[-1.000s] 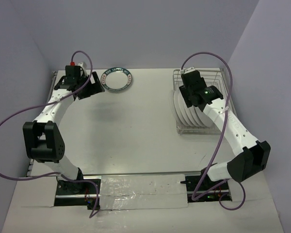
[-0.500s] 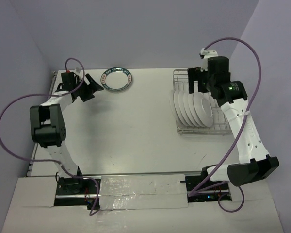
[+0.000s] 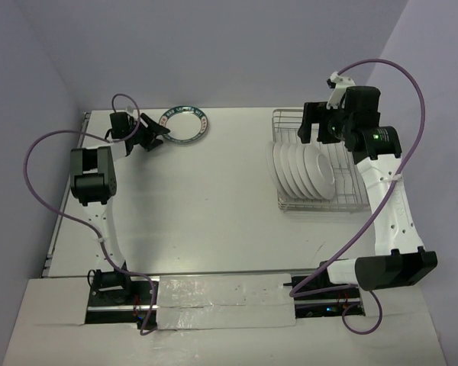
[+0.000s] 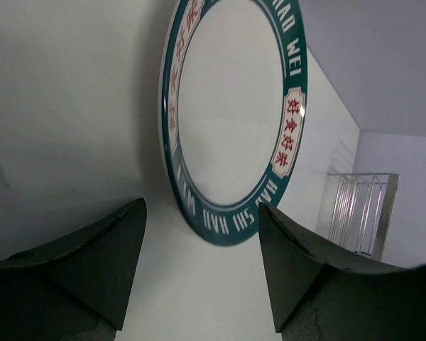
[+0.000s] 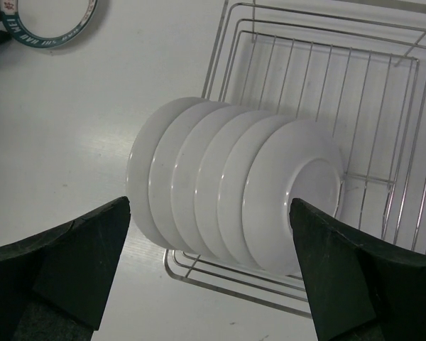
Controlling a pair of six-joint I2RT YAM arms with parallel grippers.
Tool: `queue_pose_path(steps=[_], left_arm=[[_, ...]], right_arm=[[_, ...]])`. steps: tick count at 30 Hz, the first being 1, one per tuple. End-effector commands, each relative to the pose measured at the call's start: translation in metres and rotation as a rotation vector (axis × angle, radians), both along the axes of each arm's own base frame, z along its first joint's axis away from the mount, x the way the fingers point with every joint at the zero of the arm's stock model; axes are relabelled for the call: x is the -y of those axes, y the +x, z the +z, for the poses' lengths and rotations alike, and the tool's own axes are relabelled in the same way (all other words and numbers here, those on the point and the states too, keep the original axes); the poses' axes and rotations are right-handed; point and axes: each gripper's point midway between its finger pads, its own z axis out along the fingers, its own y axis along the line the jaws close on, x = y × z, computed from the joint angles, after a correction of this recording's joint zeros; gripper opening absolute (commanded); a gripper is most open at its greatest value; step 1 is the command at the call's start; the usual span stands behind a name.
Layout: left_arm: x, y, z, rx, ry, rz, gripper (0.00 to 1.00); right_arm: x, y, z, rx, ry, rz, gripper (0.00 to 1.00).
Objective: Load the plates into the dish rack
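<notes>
One green-rimmed plate [image 3: 185, 124] lies flat on the table at the back left. My left gripper [image 3: 154, 131] is low at that plate's left edge. In the left wrist view its open jaws [image 4: 201, 213] stand either side of the near rim of the plate [image 4: 231, 121], not closed on it. Several white plates [image 3: 301, 169] stand on edge in the wire dish rack [image 3: 351, 164] at the right. My right gripper [image 3: 314, 131] hovers above the rack's back end, open and empty. The right wrist view looks down on those plates [image 5: 227, 185] between its jaws [image 5: 209, 206].
The rack's far half [image 5: 319, 71] holds no plates. Purple cables loop over both arms. The walls close in behind and to both sides. The table's left edge [image 3: 84, 152] runs close beside the left arm.
My right gripper has opened and risen off the racked plates towards the back. My left arm has swung right, up to the flat plate's rim, with its jaws narrowing a little.
</notes>
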Motion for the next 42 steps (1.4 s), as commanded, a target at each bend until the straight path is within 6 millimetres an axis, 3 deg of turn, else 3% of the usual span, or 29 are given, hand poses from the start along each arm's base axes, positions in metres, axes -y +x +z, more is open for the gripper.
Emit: queue_pose_path(steps=[1,2,5,17,19,24,30,31,32,34,35,36,37,40,42], left_arm=[[0.004,0.033,0.023,0.102,-0.055,0.023,0.72],[0.005,0.035,0.010,0.069,-0.066,0.034,0.71],[0.004,0.045,0.000,0.047,-0.087,0.058,0.65],[0.013,0.054,-0.016,0.009,-0.043,0.092,0.43],[0.011,0.054,-0.017,-0.004,-0.030,0.100,0.36],[0.006,0.050,-0.011,-0.008,0.007,0.106,0.04],[0.016,0.040,0.038,0.082,-0.060,0.022,0.00],[0.022,0.035,0.068,0.139,-0.076,-0.026,0.00],[0.024,0.032,0.082,0.171,-0.074,-0.045,0.00],[0.032,0.017,0.106,0.213,-0.082,-0.111,0.00],[0.033,0.008,0.138,0.281,-0.070,-0.143,0.00],[0.035,-0.002,0.143,0.293,-0.071,-0.165,0.00],[0.038,-0.015,0.173,0.355,-0.061,-0.201,0.00],[0.044,-0.040,0.187,0.379,-0.015,-0.263,0.00],[0.049,-0.065,0.211,0.422,0.032,-0.316,0.00]], right_arm=[[-0.001,-0.003,0.023,0.062,0.050,-0.004,1.00],[0.000,-0.001,0.022,0.057,0.050,-0.010,1.00],[0.005,0.002,0.021,0.048,0.048,-0.023,1.00],[0.005,0.010,0.017,0.029,0.054,-0.023,1.00],[0.005,0.010,0.016,0.029,0.055,-0.024,1.00],[0.002,0.009,0.017,0.033,0.063,-0.011,1.00],[-0.008,0.006,0.026,0.049,0.098,0.037,1.00],[-0.010,0.005,0.027,0.051,0.102,0.045,1.00],[-0.011,0.004,0.030,0.057,0.108,0.053,1.00],[-0.016,0.000,0.037,0.066,0.124,0.074,1.00],[-0.017,-0.001,0.039,0.070,0.129,0.082,1.00],[-0.019,-0.003,0.041,0.075,0.136,0.092,1.00],[-0.024,-0.006,0.046,0.085,0.150,0.115,1.00],[-0.033,-0.013,0.055,0.098,0.184,0.167,1.00],[-0.039,-0.016,0.060,0.106,0.199,0.196,1.00]])
